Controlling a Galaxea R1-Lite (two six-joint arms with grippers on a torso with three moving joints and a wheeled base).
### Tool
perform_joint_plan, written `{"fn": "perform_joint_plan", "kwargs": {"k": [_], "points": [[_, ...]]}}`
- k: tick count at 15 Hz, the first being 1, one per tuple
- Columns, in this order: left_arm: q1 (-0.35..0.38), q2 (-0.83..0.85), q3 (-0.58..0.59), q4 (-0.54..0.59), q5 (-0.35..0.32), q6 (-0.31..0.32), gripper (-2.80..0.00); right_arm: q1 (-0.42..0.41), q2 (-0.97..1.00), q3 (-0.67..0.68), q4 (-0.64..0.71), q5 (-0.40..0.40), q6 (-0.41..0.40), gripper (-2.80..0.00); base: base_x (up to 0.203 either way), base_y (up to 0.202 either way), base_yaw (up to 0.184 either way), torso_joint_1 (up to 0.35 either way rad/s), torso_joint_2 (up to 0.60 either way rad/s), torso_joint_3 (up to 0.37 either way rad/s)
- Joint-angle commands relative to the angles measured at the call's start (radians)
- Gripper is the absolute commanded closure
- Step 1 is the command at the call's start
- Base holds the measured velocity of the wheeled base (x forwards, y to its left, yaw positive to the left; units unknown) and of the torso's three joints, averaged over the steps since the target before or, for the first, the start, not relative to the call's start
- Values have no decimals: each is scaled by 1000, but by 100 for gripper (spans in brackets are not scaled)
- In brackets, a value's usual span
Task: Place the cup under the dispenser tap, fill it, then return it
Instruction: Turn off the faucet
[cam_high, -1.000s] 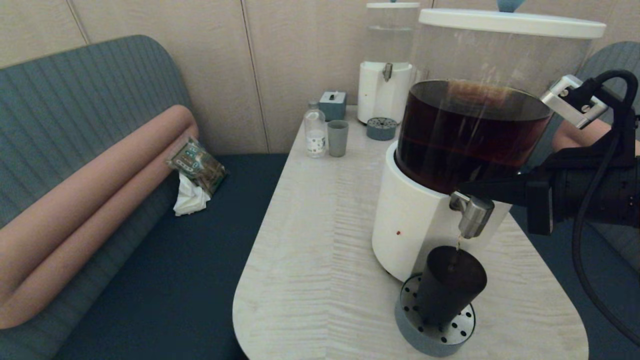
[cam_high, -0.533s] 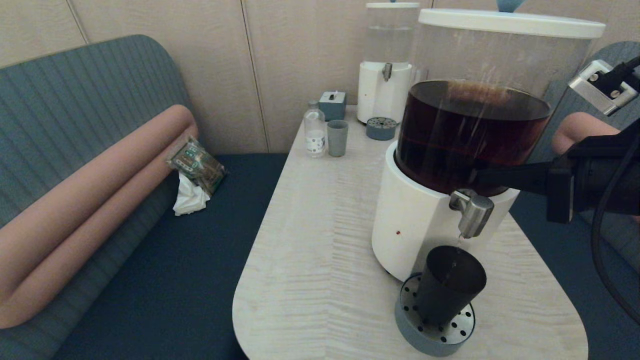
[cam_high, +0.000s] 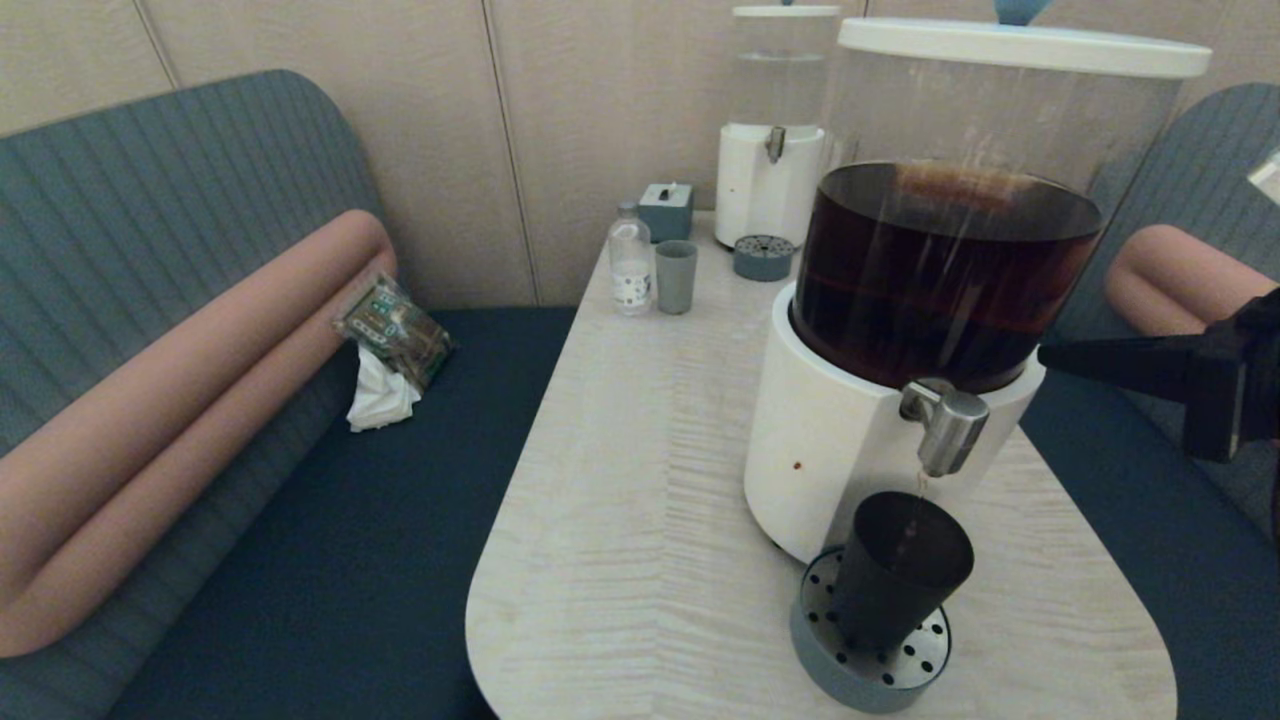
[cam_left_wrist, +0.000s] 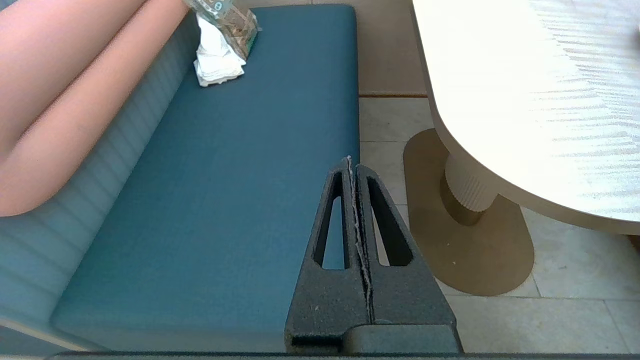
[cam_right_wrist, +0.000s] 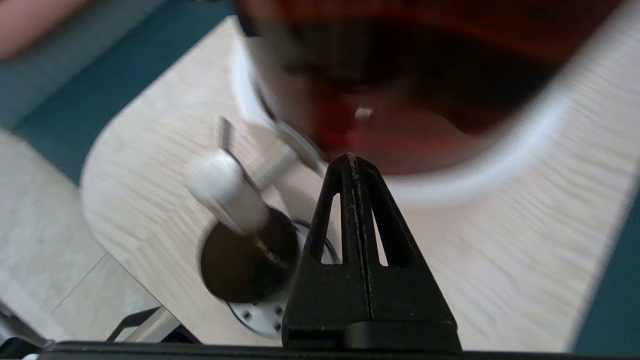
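On the pale table (cam_high: 620, 520) we see the cup (cam_high: 900, 570) under the dispenser tap (cam_high: 945, 425); our right gripper (cam_high: 1050, 357) fingers pressed together, left gripper (cam_left_wrist: 351, 162) likewise

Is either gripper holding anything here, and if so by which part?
Nothing is held. The right gripper and left gripper are both shut on nothing; the matte black tapered cup stands alone under the brushed-silver tap.

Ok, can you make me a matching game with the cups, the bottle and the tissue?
Things:
1. black cup
2. grey-blue cup
3. white tissue
4. clear bottle

Places:
A. on the blue bench seat
B. beside the grey-blue cup, nearer the bench
C. under the silver tap
D. far end of the table, between the bottle and a round grey tray

Pairs: 1-C, 2-D, 3-A, 4-B
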Motion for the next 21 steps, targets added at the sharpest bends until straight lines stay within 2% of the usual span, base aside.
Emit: {"fn": "perform_joint_plan", "kwargs": {"k": [1,4,7,11,21], "points": [[0,2,0,0,0,0,0,-65,-102,36,28,0,-2,0,0,0,0,0,0,0],[1,2,0,0,0,0,0,-181,-250,46,117,-45,-8,0,0,0,0,0,0,0],[0,2,0,0,0,0,0,-232,-429,49,152,-125,-12,0,0,0,0,0,0,0],[0,2,0,0,0,0,0,-248,-615,93,203,-180,-1,0,0,0,0,0,0,0],[0,2,0,0,0,0,0,-284,-876,265,206,-187,23,0,0,0,0,0,0,0]]}}
